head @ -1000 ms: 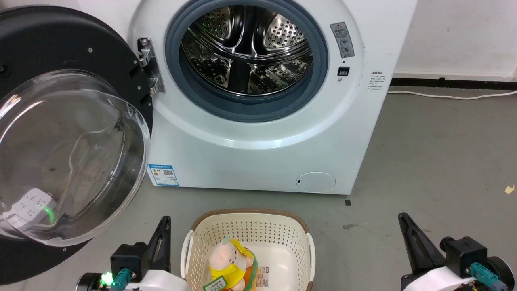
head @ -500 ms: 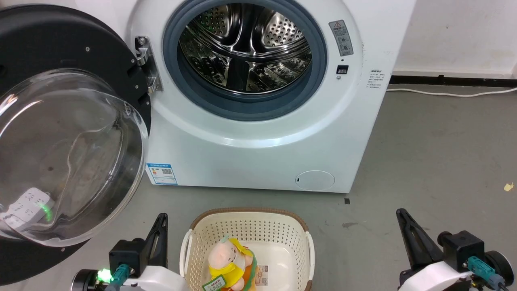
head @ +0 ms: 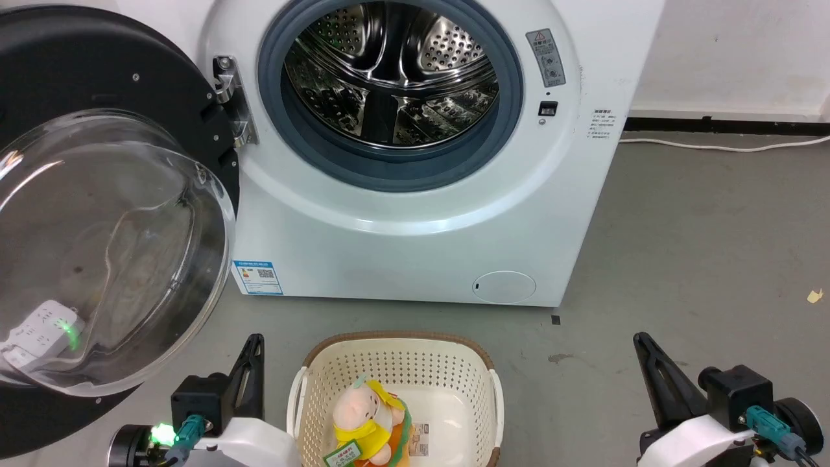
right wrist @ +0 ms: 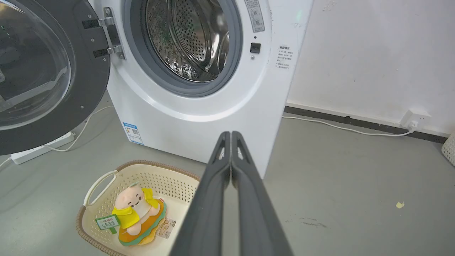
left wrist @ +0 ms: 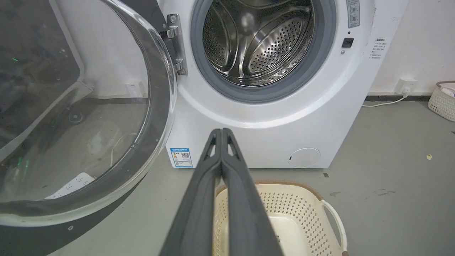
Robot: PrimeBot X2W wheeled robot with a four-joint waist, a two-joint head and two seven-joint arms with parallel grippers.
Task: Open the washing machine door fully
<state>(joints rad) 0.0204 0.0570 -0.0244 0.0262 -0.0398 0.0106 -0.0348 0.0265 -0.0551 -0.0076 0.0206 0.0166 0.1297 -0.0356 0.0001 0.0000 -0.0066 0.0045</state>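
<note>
The washing machine door (head: 110,246), a black-rimmed disc with a clear bulging glass bowl, hangs swung wide open to the left of the white washing machine (head: 415,240) on its hinge (head: 230,97). The steel drum (head: 389,71) lies exposed inside its grey rubber ring. My left gripper (head: 256,338) sits low, right of the door's lower edge and apart from it, shut with nothing in it. My right gripper (head: 639,337) is at the lower right, also shut and holding nothing. In the wrist views the left gripper (left wrist: 221,131) and right gripper (right wrist: 230,133) show fingers pressed together, with the door (left wrist: 78,117) (right wrist: 39,71) at left.
A cream basket (head: 395,340) holding a plush toy (head: 366,415) stands on the grey floor between my grippers, before the machine. A white power strip (head: 39,324) with a green light shows through the door glass. A white cable (head: 713,146) runs along the wall at right.
The whole head view has shifted slightly, so the camera moved. The door stands open as before and both grippers stay shut in the same places.
</note>
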